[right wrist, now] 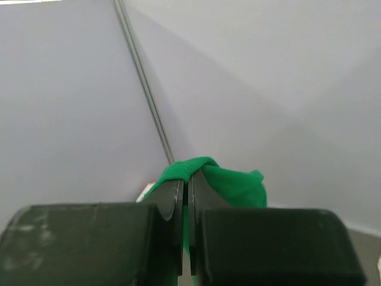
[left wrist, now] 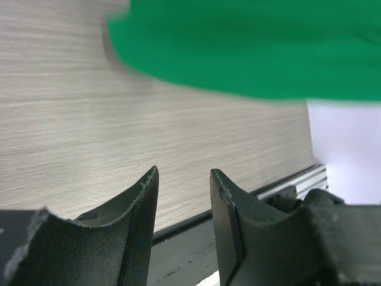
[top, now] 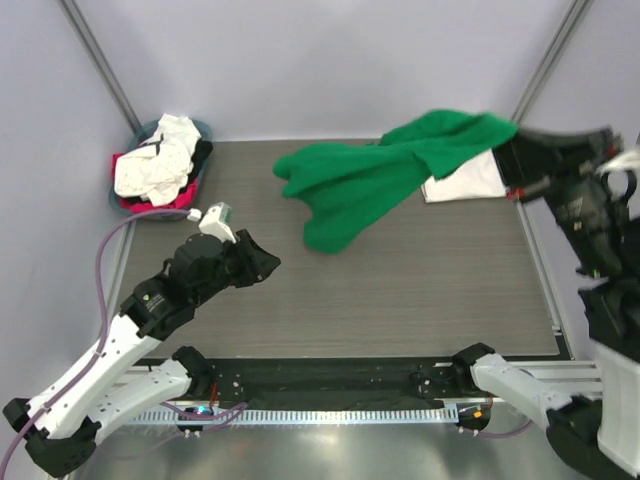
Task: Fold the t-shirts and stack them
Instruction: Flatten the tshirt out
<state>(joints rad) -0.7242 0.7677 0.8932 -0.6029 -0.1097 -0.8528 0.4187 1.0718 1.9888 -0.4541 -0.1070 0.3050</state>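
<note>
Hold the right gripper pinched on the raised edge of the soft bright green cotton t-shirt, draped across and left of the flat white cotton t-shirt; bring the spread, empty left gripper to the loose end, then pull taut.

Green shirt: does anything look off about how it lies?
The green t-shirt is bunched and twisted, not flat: the right gripper pinches one end at the far right, so it hangs over the folded white t-shirt; the rest hangs above the table.
</note>
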